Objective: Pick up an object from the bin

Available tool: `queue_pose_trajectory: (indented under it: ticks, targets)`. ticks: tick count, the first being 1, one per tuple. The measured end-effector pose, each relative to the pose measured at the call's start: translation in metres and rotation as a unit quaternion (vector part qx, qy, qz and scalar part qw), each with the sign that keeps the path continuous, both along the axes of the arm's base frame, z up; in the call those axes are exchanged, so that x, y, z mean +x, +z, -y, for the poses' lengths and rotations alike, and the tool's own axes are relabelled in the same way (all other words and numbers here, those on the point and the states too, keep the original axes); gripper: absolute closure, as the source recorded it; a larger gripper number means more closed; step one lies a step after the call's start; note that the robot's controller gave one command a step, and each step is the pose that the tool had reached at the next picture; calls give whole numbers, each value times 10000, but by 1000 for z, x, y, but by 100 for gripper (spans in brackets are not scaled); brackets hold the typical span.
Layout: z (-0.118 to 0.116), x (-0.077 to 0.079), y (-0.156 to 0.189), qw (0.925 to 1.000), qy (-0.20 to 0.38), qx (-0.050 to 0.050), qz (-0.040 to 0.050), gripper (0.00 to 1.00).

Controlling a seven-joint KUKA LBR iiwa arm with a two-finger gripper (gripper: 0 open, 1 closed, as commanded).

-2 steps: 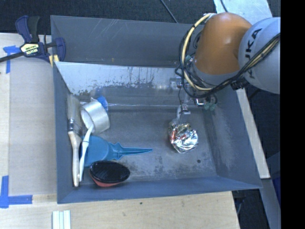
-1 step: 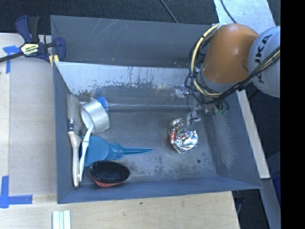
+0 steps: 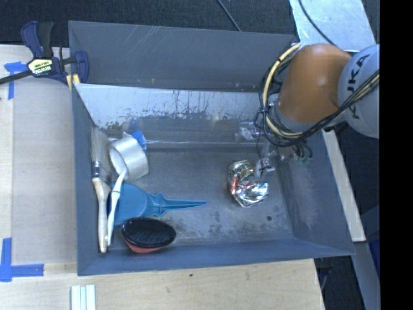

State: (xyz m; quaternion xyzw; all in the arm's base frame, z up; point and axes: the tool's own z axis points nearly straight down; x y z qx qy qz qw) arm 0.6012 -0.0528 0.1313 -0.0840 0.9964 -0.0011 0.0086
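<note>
A crumpled shiny foil wrapper [image 3: 246, 185] with red and silver patches lies on the right half of the bin floor. My gripper [image 3: 264, 166] hangs directly at its upper right edge, a fingertip touching or just above the foil. The orange cover hides the rest of the gripper.
Along the left wall lie a grey tape roll [image 3: 130, 158], a blue funnel [image 3: 151, 204] with its spout pointing right, a black and red brush head [image 3: 149, 234] and a pale long-handled utensil [image 3: 103, 212]. The arm enters from the upper right.
</note>
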Motion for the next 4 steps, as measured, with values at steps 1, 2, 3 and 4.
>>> queue_pose_trajectory:
  ticks: [1, 2, 3, 4]
  targets:
    - [17, 3, 34, 9872, 1595, -29, 14, 0]
    - [21, -3, -36, 9939, 1105, -25, 5, 0]
    - [11, -2, -10, 9867, 1625, -53, 89, 100]
    - [11, -2, -10, 9868, 1619, -50, 83, 100]
